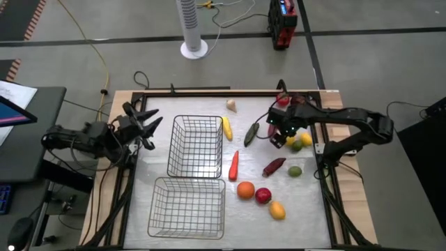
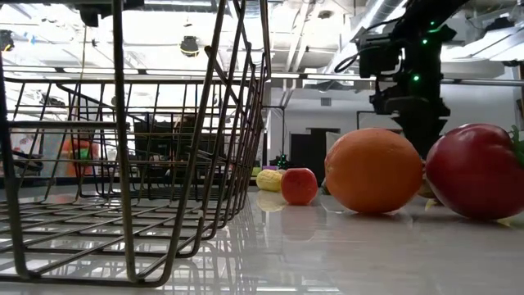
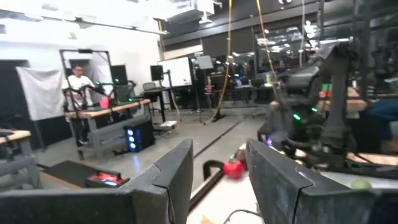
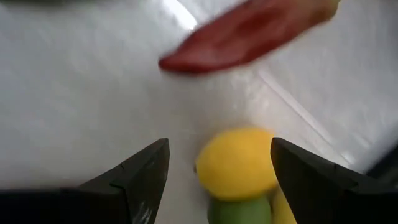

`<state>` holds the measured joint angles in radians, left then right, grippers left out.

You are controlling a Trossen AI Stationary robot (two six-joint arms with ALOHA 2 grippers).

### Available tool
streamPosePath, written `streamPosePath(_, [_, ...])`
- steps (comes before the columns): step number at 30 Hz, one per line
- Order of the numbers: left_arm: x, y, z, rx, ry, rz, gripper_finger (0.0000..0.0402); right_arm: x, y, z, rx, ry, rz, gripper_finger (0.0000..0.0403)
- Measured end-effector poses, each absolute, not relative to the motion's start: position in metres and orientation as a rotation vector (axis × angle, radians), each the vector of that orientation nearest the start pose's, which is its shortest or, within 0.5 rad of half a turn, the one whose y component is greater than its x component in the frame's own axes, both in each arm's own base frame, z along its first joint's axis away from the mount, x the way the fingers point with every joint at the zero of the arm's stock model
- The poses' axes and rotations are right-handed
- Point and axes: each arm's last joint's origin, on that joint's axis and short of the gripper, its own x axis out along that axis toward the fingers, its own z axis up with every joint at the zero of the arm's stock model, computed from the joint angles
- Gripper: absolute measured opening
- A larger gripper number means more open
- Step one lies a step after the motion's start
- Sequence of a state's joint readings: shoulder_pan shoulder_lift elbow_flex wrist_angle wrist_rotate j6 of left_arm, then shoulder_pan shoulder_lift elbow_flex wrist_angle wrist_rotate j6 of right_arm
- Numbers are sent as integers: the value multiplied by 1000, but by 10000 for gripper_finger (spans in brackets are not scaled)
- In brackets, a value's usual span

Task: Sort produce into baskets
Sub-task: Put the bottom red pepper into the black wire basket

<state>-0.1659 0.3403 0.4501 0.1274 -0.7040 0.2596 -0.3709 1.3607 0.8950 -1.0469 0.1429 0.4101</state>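
My right gripper (image 1: 281, 137) points down, open, over a cluster of round yellow and green produce (image 1: 298, 143) at the table's right. In its wrist view the fingers (image 4: 149, 168) stand apart on either side of a yellow fruit (image 4: 236, 163) without touching it. A green piece (image 4: 239, 210) lies against the fruit and a long dark red one (image 4: 249, 31) lies beyond. My left gripper (image 1: 150, 125) hangs open and level above the table's left edge, with nothing between its fingers (image 3: 168, 180). Two wire baskets (image 1: 196, 145) (image 1: 187, 208) stand left of centre.
Loose produce lies right of the baskets: a garlic (image 1: 231, 105), long yellow (image 1: 226, 128), green (image 1: 251, 134) and red (image 1: 234, 165) pieces, a green ball (image 1: 295, 171), an orange (image 1: 245, 189), a red fruit (image 1: 263, 196) and a yellow one (image 1: 277, 210). A red piece (image 1: 282, 101) sits at the far right.
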Motion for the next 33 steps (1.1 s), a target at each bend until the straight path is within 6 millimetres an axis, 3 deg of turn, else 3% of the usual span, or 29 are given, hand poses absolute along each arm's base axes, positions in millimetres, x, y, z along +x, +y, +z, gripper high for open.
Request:
streamPosePath(5, [97, 5, 299, 178, -132, 588, 137, 196, -72, 210, 431, 1526, -663, 322])
streamPosePath(11, [98, 6, 298, 181, -131, 567, 137, 197, -66, 210, 344, 1562, -536, 379])
streamPosePath(14, [98, 6, 298, 186, -123, 562, 137, 203, -54, 210, 308, 1555, -448, 397])
streamPosePath(25, [98, 6, 297, 200, -112, 560, 137, 229, 36, 212, 27, 1344, -79, 369])
streamPosePath(33, [98, 6, 296, 203, -105, 560, 137, 234, 47, 213, 7, 1272, -40, 334])
